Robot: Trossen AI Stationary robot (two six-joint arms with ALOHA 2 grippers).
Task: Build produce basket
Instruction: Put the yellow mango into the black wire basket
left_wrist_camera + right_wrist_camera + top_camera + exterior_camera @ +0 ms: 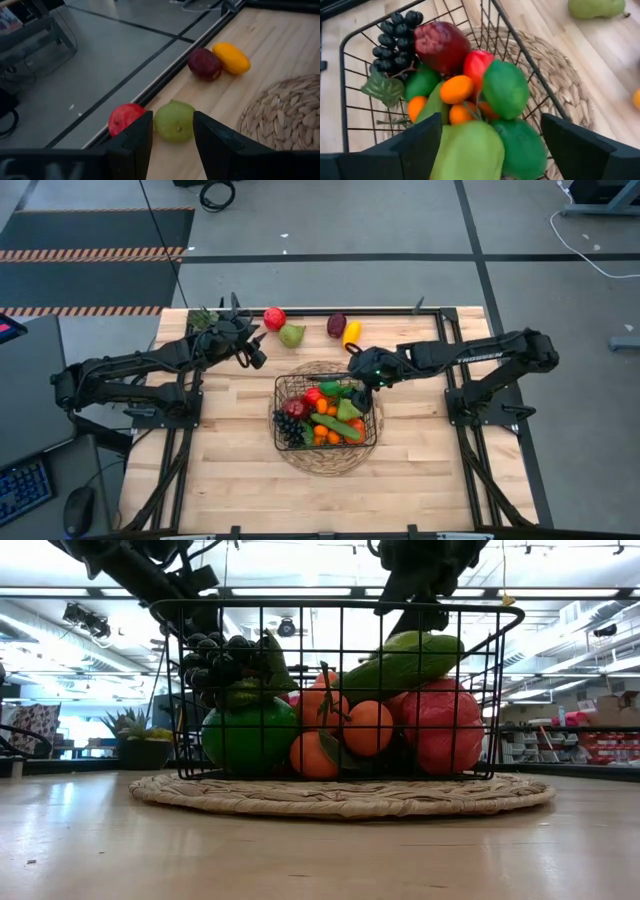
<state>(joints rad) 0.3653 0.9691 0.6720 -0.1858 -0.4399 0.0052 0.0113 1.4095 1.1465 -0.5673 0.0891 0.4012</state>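
Note:
The black wire basket [283,385] stands on a round woven mat [325,463] at mid-table. It is filled with produce: dark grapes [395,32], oranges [368,727], red and green fruit, and a green cucumber [405,660] on top. My right gripper [491,120] hovers open over the basket's far right corner [358,372], with a pale green fruit [467,150] below it. At the far edge lie a red apple [274,318], a green pear [174,121], a purple plum [204,63] and a yellow fruit [231,58]. My left gripper [255,355] is open and points at the pear.
A small green potted plant [203,318] stands at the far left corner, beside my left arm. Bare wood lies toward the table's near edge [330,510] and on both sides of the mat. A metal rail [165,82] runs along the far edge behind the loose fruit.

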